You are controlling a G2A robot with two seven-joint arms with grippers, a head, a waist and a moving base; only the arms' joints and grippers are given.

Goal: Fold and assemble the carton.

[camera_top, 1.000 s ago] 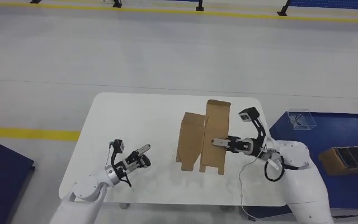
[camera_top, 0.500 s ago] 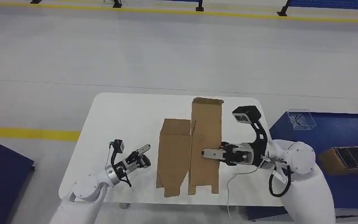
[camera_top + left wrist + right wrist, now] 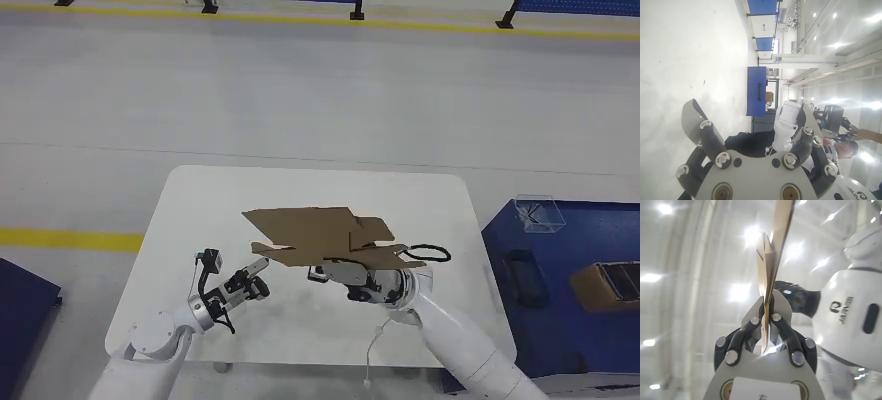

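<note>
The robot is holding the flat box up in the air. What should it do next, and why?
Probably bring the left gripper up to the free edge of the carton. The right gripper pinches the carton, which is flat and off the table, while the left one is open and holds nothing. Two grips could pull it open.

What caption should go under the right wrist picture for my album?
The right end effector pinches the flattened carton, seen edge-on from the wrist.
</note>
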